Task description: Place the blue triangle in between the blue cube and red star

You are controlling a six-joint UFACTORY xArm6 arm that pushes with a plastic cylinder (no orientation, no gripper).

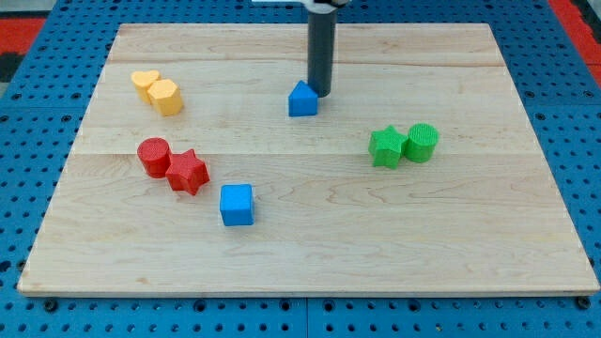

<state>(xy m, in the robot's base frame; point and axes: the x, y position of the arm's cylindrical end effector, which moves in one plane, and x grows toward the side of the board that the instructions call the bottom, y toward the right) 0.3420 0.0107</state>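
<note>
In the camera view, my tip (321, 93), the lower end of a straight dark rod with no pincer to spread or press, sits against the upper right side of the small blue triangle block (302, 99), near the middle of the wooden tabletop's (451, 244) top edge. The blue cube (237, 205) lies toward the bottom edge, left of centre. The red star block (188, 172) is just up-left of it, touching a red cylinder (154, 156).

A robotics lab bench: a pale wooden board (310, 235) lies on a blue perforated metal mounting plate (38, 150), red matting (23, 33) at ten o'clock.
</note>
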